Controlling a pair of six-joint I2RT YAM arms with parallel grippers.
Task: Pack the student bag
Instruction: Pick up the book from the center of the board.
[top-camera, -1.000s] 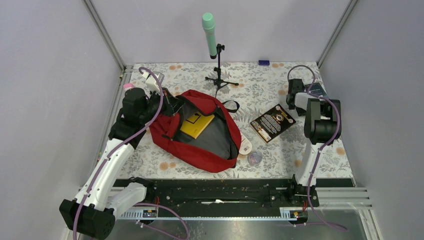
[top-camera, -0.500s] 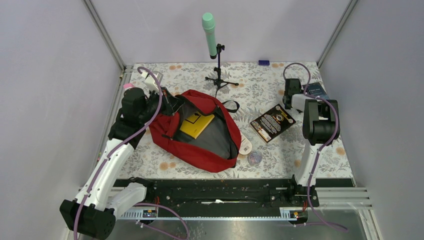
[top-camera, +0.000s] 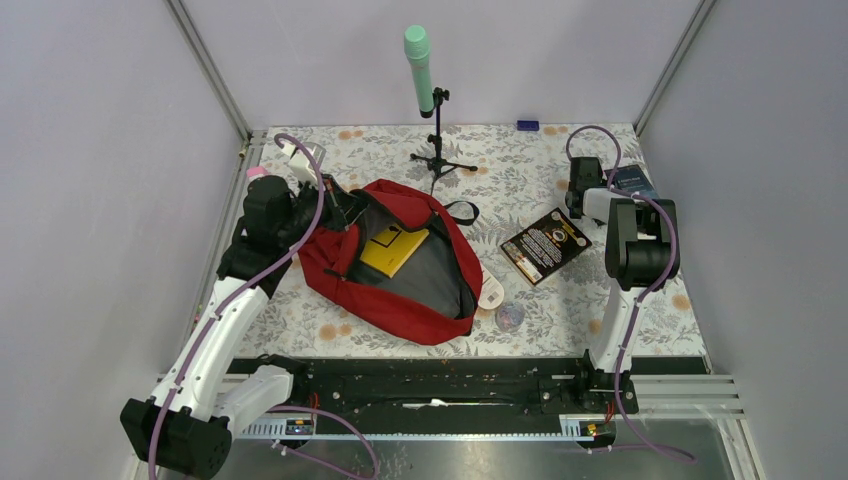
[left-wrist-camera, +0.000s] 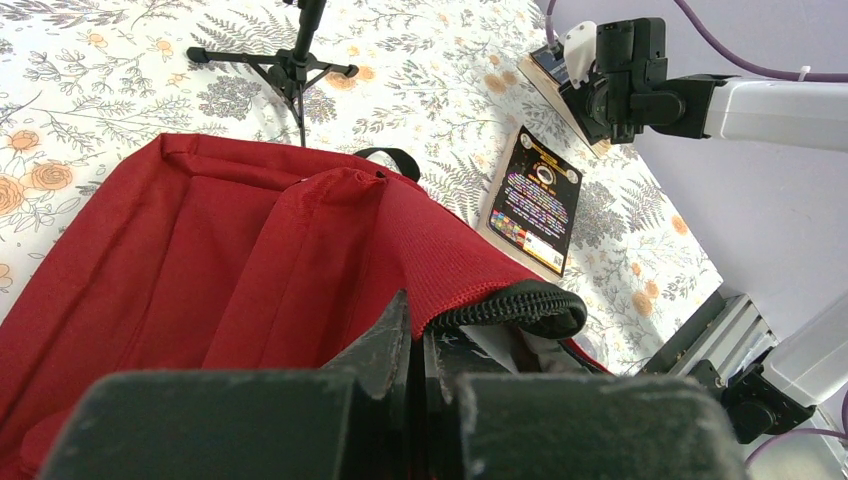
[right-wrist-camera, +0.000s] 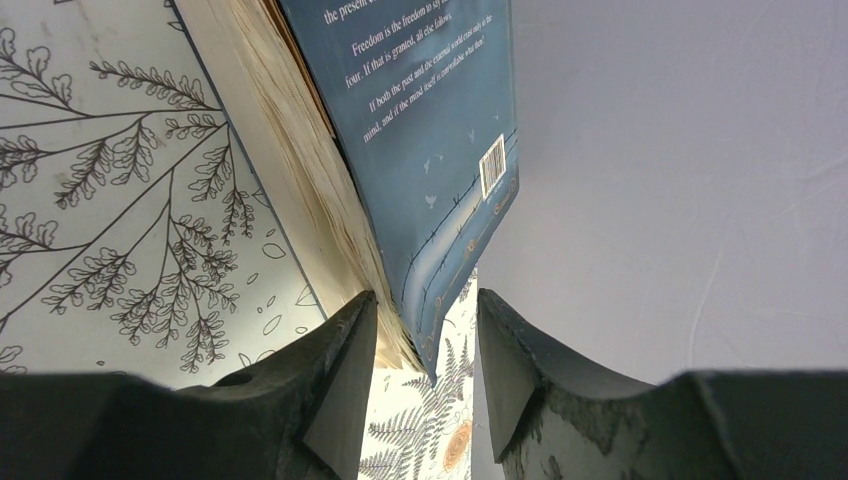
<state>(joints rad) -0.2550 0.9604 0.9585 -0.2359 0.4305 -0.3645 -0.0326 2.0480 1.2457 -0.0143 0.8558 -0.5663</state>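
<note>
The student bag, a red backpack, lies open on the table and shows its grey lining, with a yellow book inside. My left gripper is shut on the bag's upper left rim. In the left wrist view the jaws pinch the red fabric by the black zipper. My right gripper is at the far right next to a blue book. In the right wrist view the open jaws straddle a corner of the blue book. The right finger stands apart from the cover.
A black book lies on the floral cloth right of the bag, and shows in the left wrist view. A white tag and a clear round item lie by the bag's right edge. A microphone stand stands behind the bag. Grey walls enclose the table.
My right gripper has risen slightly by the blue book, so more of the book shows. The left gripper and the bag have not moved.
</note>
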